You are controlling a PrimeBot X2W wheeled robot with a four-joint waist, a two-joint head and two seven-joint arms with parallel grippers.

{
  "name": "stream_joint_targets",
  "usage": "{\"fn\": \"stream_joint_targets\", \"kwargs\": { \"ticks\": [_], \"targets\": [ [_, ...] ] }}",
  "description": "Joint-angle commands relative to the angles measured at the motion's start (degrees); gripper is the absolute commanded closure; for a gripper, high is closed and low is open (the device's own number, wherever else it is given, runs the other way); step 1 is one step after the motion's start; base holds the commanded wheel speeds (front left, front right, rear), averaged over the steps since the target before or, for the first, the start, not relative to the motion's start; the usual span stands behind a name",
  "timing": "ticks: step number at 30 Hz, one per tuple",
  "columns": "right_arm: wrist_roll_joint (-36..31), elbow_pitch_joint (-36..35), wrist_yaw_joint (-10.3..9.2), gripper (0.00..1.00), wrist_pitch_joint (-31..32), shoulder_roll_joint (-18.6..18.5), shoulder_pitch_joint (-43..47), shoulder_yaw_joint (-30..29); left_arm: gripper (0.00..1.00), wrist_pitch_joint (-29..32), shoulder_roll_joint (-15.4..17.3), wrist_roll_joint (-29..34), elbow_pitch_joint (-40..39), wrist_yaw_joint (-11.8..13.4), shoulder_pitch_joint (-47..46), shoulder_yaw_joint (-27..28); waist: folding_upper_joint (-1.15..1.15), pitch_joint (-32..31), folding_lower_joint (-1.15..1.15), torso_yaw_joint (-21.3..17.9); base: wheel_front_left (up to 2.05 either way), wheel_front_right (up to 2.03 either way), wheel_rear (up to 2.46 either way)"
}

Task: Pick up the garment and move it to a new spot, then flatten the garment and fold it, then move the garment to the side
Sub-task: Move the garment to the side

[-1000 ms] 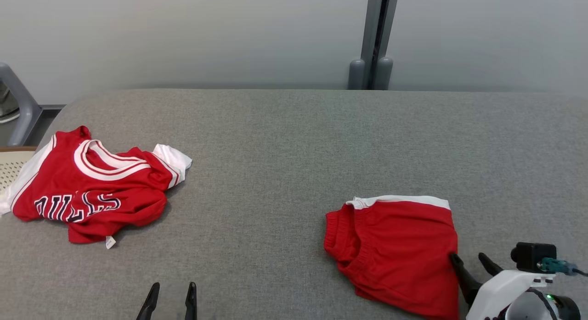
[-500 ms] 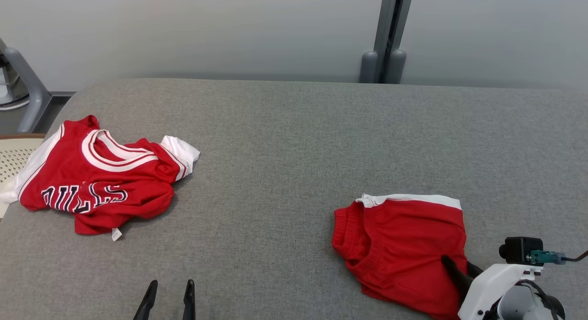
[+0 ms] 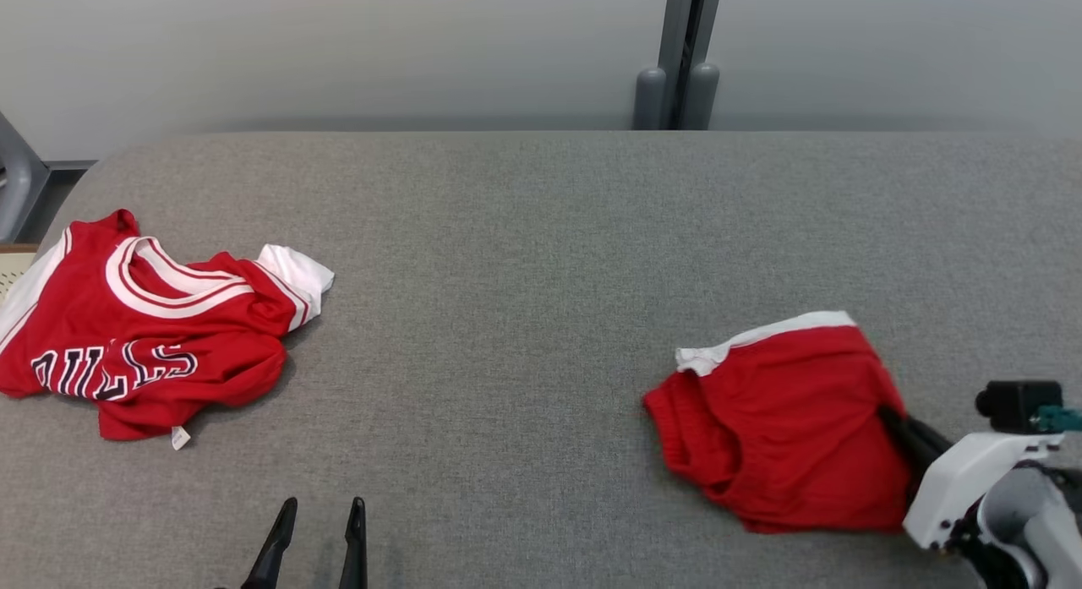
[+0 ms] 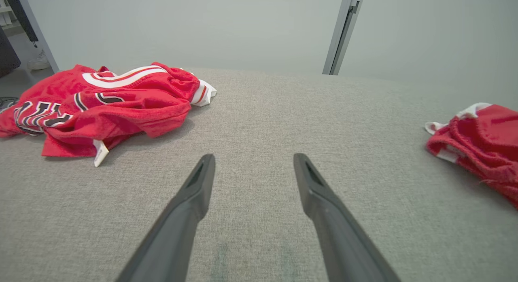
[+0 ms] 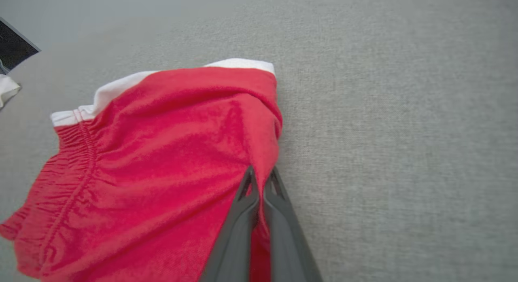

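The robot's right gripper (image 5: 261, 174), at the lower right of the head view, has its fingers pressed together on a fold at the edge of the red shorts (image 3: 786, 420). The garment (image 3: 144, 335), a red "BULLS" jersey, lies crumpled and untouched at the far left of the grey counter (image 3: 524, 259). The pinch looks best kept firm through the cloth's layers and raised slowly, so the fabric neither slips free nor drags. The jersey, well apart from both arms, will likely call for a reach across the frame. The right forearm enters low from the lower right corner, fingers angled toward the upper left. The left gripper (image 3: 319, 513) sits at the bottom edge, fingers spread wide and empty, pointing up the frame.
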Motion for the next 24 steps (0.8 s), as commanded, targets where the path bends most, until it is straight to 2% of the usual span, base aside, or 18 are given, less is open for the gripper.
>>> {"fn": "stream_joint_targets", "kwargs": {
  "ticks": [1, 7, 12, 16, 22, 23, 24],
  "targets": [
    [-2.30, 1.30, -0.01, 1.00, -0.88, -2.83, -2.82, -0.14, 0.00, -0.07, 0.20, -0.09, -0.16, -0.31, -1.52, -0.13, 0.00, 1.94, 0.00, -0.47, 0.00, 0.00, 0.00],
    [-11.02, 6.78, -0.01, 1.00, -1.53, -11.41, -13.27, -1.94, 0.00, -0.07, 0.21, 0.71, -0.66, -0.82, -6.07, -1.80, 0.00, 9.40, 0.00, 0.34, 0.00, 0.00, 0.00],
    [-21.27, 14.31, -0.01, 1.00, -2.19, -19.14, -21.98, -5.29, 0.00, -0.07, 0.20, 1.08, -0.37, -1.15, -9.81, -3.64, 0.00, 14.42, 0.00, 2.44, 0.00, 0.00, 0.00],
    [-26.79, 19.94, -0.01, 1.00, -2.48, -21.16, -26.73, -8.57, 0.00, -0.07, 0.21, 0.77, -0.34, -0.72, -11.02, -4.02, 0.00, 16.35, 0.00, 3.52, 0.00, 0.00, 0.00],
    [-31.65, 24.34, -0.01, 1.00, -3.87, -21.16, -29.69, -11.57, 0.00, -0.07, 0.20, 0.59, -0.08, -0.49, -10.96, -3.75, 0.00, 16.77, 0.00, 3.74, 0.00, 0.00, 0.00],
    [-32.62, 25.00, -0.01, 0.86, -4.51, -21.07, -30.09, -12.30, 0.00, -0.07, 0.19, 0.58, -0.07, -0.34, -10.78, -3.67, 0.00, 16.64, 0.00, 3.60, 0.00, 0.00, 0.00],
    [-33.85, 25.49, -0.01, 0.55, -5.23, -20.97, -30.29, -12.78, 0.00, -0.07, 0.20, 0.60, 0.01, -0.23, -10.52, -3.63, 0.00, 16.45, 0.00, 3.40, 0.00, 0.00, 0.00]
  ]
}}
